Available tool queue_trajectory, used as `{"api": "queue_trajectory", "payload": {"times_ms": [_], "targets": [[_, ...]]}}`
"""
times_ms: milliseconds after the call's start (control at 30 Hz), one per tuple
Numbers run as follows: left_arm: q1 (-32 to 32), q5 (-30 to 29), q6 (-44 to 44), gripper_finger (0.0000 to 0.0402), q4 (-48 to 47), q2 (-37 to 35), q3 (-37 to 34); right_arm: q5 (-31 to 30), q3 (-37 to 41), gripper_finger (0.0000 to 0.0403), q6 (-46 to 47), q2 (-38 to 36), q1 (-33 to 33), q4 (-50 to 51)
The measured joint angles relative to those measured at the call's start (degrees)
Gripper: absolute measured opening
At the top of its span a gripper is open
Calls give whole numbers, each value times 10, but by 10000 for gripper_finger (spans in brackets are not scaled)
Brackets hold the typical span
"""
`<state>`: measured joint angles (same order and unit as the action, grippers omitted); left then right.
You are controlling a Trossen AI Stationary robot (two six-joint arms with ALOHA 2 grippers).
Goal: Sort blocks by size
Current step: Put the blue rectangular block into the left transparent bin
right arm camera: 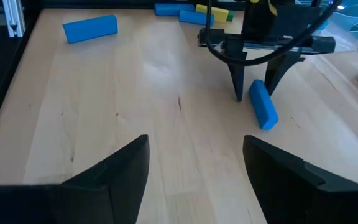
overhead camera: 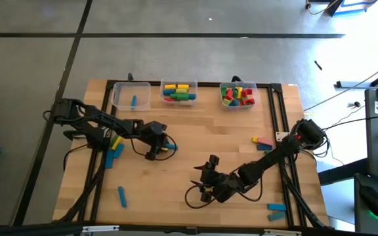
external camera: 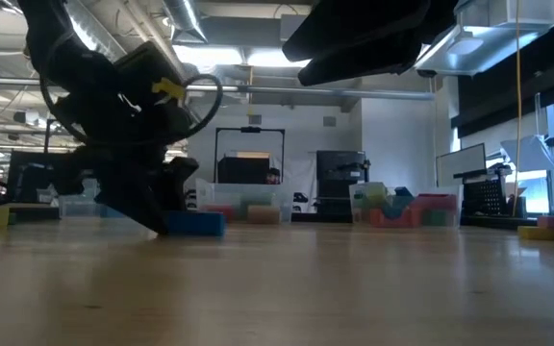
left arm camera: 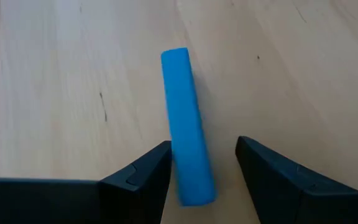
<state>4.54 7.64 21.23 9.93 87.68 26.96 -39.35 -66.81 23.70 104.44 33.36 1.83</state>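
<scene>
A long blue block [left arm camera: 187, 124] lies flat on the wooden table [overhead camera: 195, 131], a little left of its middle. My left gripper [left arm camera: 204, 162] is open and has come down over it, slanting from above, with one finger on each long side of the block's near end. The right wrist view shows the same block [right arm camera: 263, 104] and those fingers astride it. My right gripper [right arm camera: 194, 168] hangs open over the table's near middle [overhead camera: 205, 180], holding nothing. More blocks lie loose near the table's left side [overhead camera: 115, 147] and right side [overhead camera: 262, 142]. My left gripper's fingers stand astride the near end of the blue block, along its length. One finger [left arm camera: 148, 174] is right up against the block's long side [left arm camera: 178, 163]; I cannot tell whether it touches. The other finger stands clear. The block lies flat on the table.
Three clear bins stand along the far edge: the left one [overhead camera: 131, 96] holds one blue block, the middle one [overhead camera: 179, 92] longer mixed blocks, the right one [overhead camera: 238, 95] short ones. A single blue block lies near the front left [overhead camera: 121, 195], and a blue and a teal one near the front right [overhead camera: 276, 210].
</scene>
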Motion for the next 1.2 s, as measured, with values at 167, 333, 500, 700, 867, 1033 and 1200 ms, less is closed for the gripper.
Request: {"api": "queue_trajectory", "payload": {"times_ms": [167, 333, 500, 700, 867, 1033, 1200], "targets": [[0, -2, -37, 184, -1, 0, 0, 0, 0, 253, 0, 0, 0, 1], [-1, -3, -58, 184, -1, 0, 0, 0, 0, 253, 0, 0, 0, 1], [-6, -6, -73, 184, -1, -1, 0, 0, 0, 253, 0, 0, 0, 1], [-22, -9, -96, 184, -2, -1, -1, 0, 0, 253, 0, 0, 0, 1], [-31, -9, -110, 184, -2, -1, -1, 0, 0, 253, 0, 0, 0, 1], [-38, -10, -114, 184, -7, -3, 5, 0, 0, 253, 0, 0, 0, 1], [-40, -10, -108, 184, -46, -22, 22, 0, 0, 253, 0, 0, 0, 1]]}}
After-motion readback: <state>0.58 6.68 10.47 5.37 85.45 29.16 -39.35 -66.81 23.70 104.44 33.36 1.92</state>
